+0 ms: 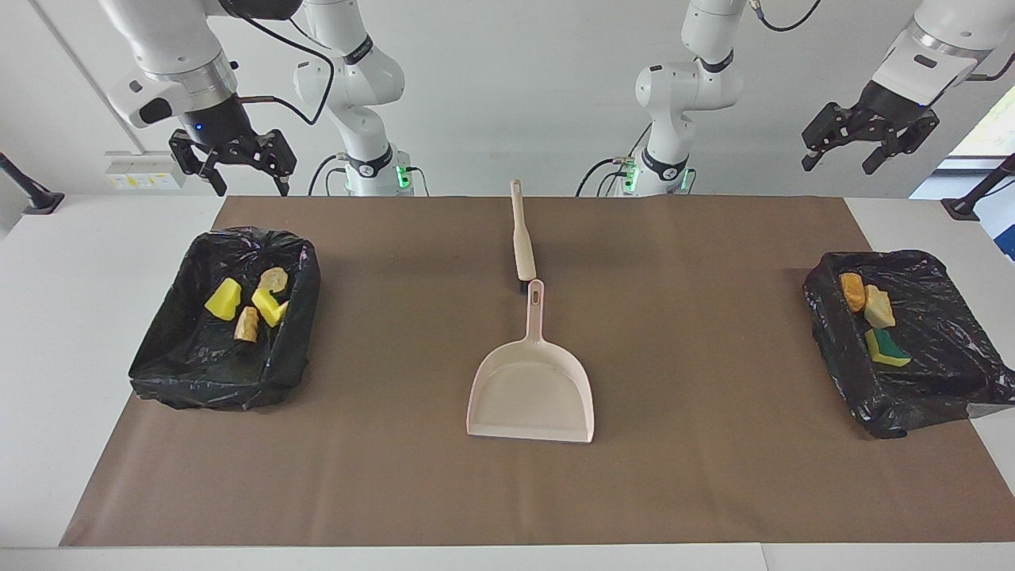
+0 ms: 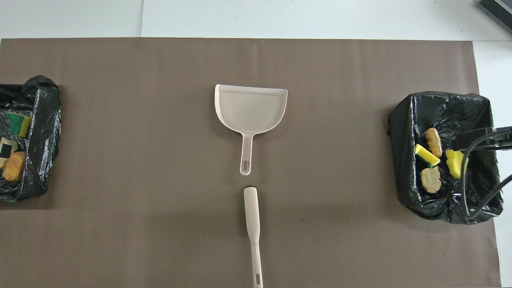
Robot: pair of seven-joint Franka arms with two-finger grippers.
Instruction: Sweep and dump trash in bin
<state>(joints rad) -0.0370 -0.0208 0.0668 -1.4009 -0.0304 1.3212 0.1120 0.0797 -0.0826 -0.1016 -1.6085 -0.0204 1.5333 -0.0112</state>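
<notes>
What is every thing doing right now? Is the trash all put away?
Dustpan: empty, flat on the mat.
Brush: lying flat, not held.
Trash: all inside the two bins.
Bin with four scraps: open.
Bin with three scraps: open.
Left claw: raised, open, empty.
Right claw: raised, open, empty.

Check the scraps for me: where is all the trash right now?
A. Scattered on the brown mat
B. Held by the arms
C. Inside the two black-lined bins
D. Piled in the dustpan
C: four scraps lie in the bin at the right arm's end and three scraps in the bin at the left arm's end; the dustpan is empty.
</notes>
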